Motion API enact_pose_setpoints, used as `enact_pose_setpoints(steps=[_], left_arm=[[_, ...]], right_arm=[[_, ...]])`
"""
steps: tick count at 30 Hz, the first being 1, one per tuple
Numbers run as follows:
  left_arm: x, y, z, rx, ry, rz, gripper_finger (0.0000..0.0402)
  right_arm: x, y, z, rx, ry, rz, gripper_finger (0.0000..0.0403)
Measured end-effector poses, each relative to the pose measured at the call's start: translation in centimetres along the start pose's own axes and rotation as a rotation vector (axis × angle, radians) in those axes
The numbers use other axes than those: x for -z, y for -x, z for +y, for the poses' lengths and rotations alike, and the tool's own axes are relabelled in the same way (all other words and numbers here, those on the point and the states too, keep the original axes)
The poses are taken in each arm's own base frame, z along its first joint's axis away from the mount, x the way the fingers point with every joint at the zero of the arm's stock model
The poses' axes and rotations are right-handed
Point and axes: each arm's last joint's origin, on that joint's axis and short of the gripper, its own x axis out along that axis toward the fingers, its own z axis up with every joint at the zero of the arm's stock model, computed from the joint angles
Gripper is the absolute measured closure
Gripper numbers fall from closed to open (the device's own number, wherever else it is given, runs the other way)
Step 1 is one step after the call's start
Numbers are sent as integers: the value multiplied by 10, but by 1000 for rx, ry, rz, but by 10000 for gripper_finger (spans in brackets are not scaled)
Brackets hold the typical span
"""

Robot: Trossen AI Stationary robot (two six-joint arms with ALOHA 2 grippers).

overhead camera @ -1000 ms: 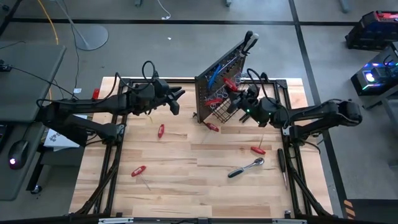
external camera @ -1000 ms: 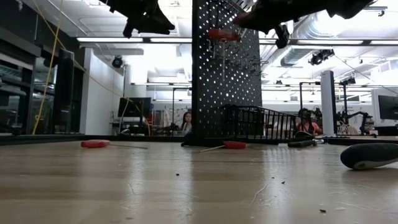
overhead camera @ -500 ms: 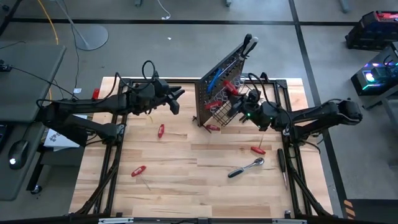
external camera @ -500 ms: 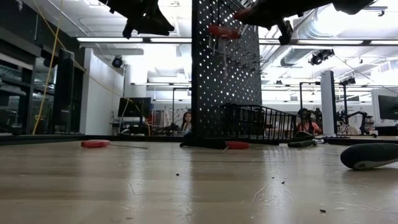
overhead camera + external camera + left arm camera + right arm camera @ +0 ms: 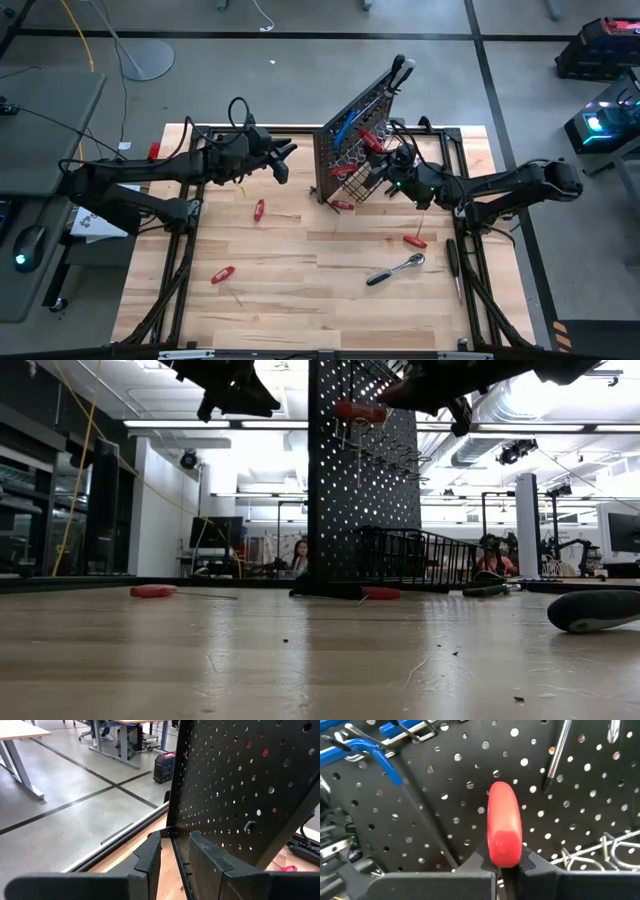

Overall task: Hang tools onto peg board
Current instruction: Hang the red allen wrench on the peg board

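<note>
Now right gripper point(image 5: 506, 862), clamped on red-handled screwdriver point(image 5: 504, 825), has closed in on peg board point(image 5: 345, 125) face, near hanging; left gripper point(image 5: 175, 852) hovers behind board, fingers slightly parted, empty.

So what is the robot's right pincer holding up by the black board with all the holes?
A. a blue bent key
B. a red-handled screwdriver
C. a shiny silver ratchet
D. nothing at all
B: in the right wrist view the right pincer is shut on the red-handled screwdriver right in front of the peg board; the blue key already hangs there, and the ratchet lies on the table.
</note>
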Motion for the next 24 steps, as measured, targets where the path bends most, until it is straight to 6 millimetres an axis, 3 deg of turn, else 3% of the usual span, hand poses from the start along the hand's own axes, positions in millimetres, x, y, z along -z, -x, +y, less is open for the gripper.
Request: enact_pose_setpoints(steps=[7, 15, 24], left_arm=[[0, 0, 0, 0, 0, -1, 316], [0, 0, 0, 1, -42, -1, 316], [0, 0, 0, 1, -110, -1, 316]], right_arm=[[-1, -3, -3, -15, 77, 3, 403], [0, -3, -1, -91, 279, 20, 403], [5, -8, -1, -130, 349, 39, 403]])
